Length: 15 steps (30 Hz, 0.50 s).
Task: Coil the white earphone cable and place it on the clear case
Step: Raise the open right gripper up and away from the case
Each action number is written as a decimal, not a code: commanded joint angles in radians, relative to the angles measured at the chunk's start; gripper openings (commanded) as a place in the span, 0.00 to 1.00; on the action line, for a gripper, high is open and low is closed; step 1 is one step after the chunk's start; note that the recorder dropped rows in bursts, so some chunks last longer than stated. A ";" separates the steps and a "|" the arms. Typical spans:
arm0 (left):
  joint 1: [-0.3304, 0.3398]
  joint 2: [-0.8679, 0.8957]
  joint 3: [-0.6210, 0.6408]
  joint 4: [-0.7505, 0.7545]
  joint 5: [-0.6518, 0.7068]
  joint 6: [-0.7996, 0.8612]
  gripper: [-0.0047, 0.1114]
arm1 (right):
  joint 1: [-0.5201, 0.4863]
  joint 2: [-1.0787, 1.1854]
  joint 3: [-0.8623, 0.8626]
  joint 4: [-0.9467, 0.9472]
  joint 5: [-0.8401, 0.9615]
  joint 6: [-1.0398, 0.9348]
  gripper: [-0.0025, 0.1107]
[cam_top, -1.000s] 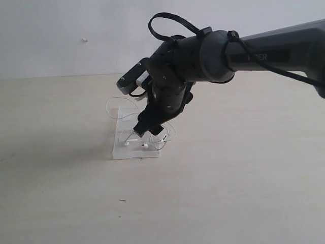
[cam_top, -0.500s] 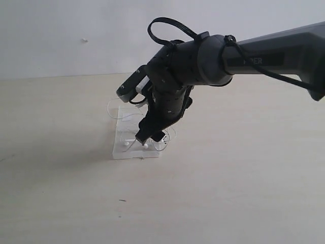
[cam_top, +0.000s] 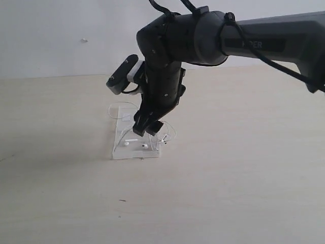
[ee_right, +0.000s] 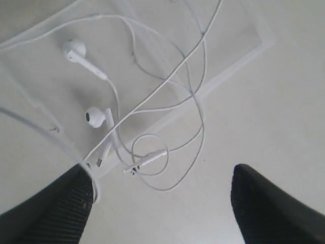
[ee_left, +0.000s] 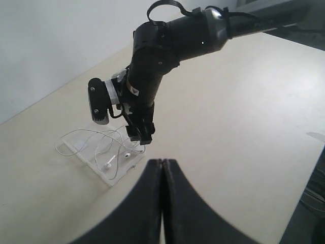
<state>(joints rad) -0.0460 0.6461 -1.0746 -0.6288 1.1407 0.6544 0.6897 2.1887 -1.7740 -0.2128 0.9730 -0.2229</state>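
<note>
The white earphone cable (ee_right: 95, 117) is found lying in loose loops on the clear case (cam_top: 133, 153), with some loops spilling onto the counter (cam_top: 228, 178). The right claw (cam_top: 148, 130) is spread wide just above it, nothing gripped. The left claw (ee_left: 162, 162) is closed, empty, well apart.

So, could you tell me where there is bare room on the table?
Free: bare table left of the case, in front of it, and to its right. Crowded: the case, with cable loops spilling over its edges and the right gripper open above.
</note>
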 commanded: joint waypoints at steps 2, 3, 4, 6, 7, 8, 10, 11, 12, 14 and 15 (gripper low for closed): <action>-0.006 -0.006 0.005 -0.013 -0.010 -0.002 0.04 | -0.003 0.036 -0.057 0.050 0.088 -0.106 0.66; -0.006 -0.006 0.005 -0.013 -0.010 -0.002 0.04 | -0.003 0.044 -0.073 0.059 0.101 -0.117 0.65; -0.006 -0.006 0.005 -0.013 -0.008 -0.002 0.04 | -0.003 0.054 -0.091 0.064 0.110 -0.117 0.65; -0.006 -0.006 0.005 -0.013 -0.008 -0.002 0.04 | -0.003 0.071 -0.117 0.075 0.131 -0.115 0.65; -0.006 -0.006 0.005 -0.013 -0.008 -0.002 0.04 | -0.003 0.073 -0.128 0.079 0.131 -0.117 0.65; -0.006 -0.006 0.005 -0.013 -0.008 -0.002 0.04 | -0.003 0.076 -0.134 0.079 0.124 -0.115 0.65; -0.006 -0.006 0.005 -0.013 -0.008 -0.002 0.04 | -0.003 0.076 -0.150 0.073 0.097 -0.115 0.65; -0.006 -0.006 0.005 -0.013 -0.008 -0.002 0.04 | -0.003 0.074 -0.162 0.073 0.090 -0.115 0.65; -0.006 -0.006 0.005 -0.013 -0.006 -0.002 0.04 | -0.003 0.074 -0.172 0.082 0.085 -0.115 0.65; -0.006 -0.006 0.005 -0.013 -0.001 -0.002 0.04 | -0.003 0.071 -0.186 0.102 0.097 -0.106 0.65; -0.006 -0.006 0.005 -0.013 -0.001 -0.002 0.04 | -0.003 0.071 -0.188 0.115 0.105 -0.106 0.65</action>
<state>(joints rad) -0.0460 0.6461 -1.0746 -0.6288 1.1407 0.6544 0.6897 2.2655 -1.9434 -0.1263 1.0731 -0.3274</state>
